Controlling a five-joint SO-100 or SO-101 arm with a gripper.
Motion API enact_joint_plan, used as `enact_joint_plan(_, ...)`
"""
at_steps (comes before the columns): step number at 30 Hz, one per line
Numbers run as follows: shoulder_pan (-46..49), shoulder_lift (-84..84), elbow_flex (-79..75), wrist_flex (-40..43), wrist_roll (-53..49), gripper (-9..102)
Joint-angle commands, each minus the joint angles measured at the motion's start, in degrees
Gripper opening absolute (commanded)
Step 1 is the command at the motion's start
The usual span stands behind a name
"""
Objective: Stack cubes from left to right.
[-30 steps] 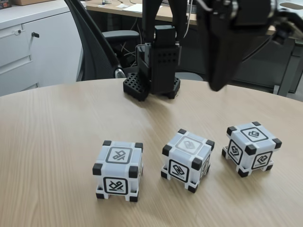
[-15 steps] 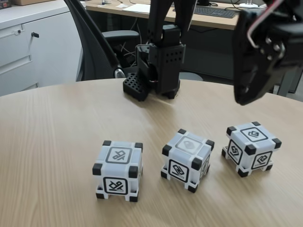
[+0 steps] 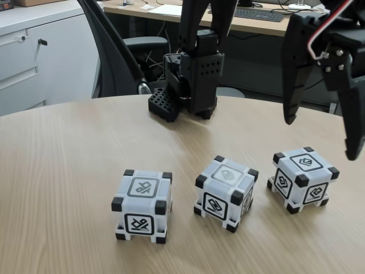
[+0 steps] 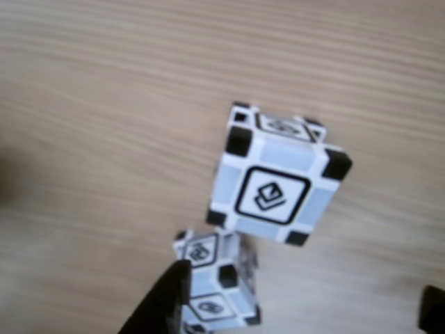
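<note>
Nothing was stacked: three white-grey plastic cubes [image 3: 142,205] sat apart on the wooden desk [image 3: 63,160]; the black gripper [image 3: 322,140] hung spread above the rightmost.

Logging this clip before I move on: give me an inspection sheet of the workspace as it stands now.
Surface: round light wood-grain table.
Job's things: three small white-grey plastic cubes with black corner blocks, in a row, apart, none stacked: left cube, middle cube, right cube. In the other view the right cube is near the centre of the frame, with the middle cube below it.
Clutter: nothing seen on the table.
Grippers: black two-finger gripper open, hanging above the right cube, touching nothing.
Cables: red and white wires on the gripper.
Surroundings: black perforated robot base, black office chair, grey cabinet, desk with keyboard.
</note>
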Motion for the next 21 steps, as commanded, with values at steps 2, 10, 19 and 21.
enact_joint_plan(2, 0.35, 0.44, -2.20, -0.09, 1.58, 41)
enact_joint_plan(10, 0.44, 0.26, -1.32, -0.18, 4.13, 42)
enact_joint_plan(19, 0.53, -5.27, -2.11, -0.18, 5.45, 41)
enact_joint_plan(21, 0.53, -6.15, -2.11, -0.26, 5.45, 41)
